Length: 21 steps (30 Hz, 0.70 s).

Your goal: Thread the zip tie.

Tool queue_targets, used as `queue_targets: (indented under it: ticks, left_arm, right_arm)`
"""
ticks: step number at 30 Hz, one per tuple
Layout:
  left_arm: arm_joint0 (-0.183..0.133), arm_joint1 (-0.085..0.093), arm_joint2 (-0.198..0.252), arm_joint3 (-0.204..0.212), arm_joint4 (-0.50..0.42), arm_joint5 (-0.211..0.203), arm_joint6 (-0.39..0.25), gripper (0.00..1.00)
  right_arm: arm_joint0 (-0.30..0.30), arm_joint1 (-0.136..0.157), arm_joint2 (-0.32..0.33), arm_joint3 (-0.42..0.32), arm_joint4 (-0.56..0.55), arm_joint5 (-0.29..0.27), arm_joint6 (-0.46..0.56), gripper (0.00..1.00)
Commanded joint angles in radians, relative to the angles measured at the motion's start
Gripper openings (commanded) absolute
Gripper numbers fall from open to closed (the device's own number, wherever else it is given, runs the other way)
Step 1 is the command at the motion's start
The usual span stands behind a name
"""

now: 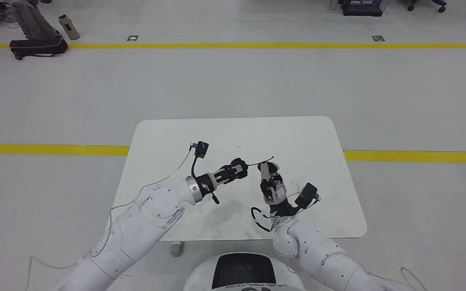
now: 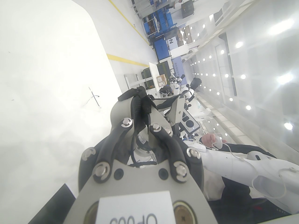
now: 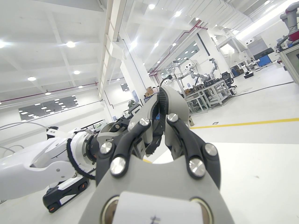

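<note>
Left claw [image 1: 239, 169] and right claw [image 1: 268, 173] both pinch the zip tie [image 1: 261, 161] tight above the worktop's [image 1: 306, 138] middle; slight misalignment could buckle its tail.

Table [image 1: 320, 138]: white top, smooth, low sheen.
Zip tie [image 1: 261, 161]: thin black strip, plastic by look.
Right gripper [image 3: 161, 90]: grey matt shells, black ribbed rubbery pads [image 3: 163, 102], bright polished metal pins, black matt links.
Left gripper [image 2: 138, 92]: same grey shells, metal pins.
</note>
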Motion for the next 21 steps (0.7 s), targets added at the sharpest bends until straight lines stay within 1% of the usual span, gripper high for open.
queue_targets:
  ticks: [1, 21]
  left_arm:
    - [0.0, 0.0, 0.0, 0.0, 0.0, 0.0, 0.0, 0.0]
    - [0.0, 0.0, 0.0, 0.0, 0.0, 0.0, 0.0, 0.0]
  right_arm:
    - [0.001, 0.0, 0.0, 0.002, 0.001, 0.0, 0.0, 0.0]
    - [0.012, -0.005, -0.007, 0.015, 0.008, 0.0, 0.018, 0.0]
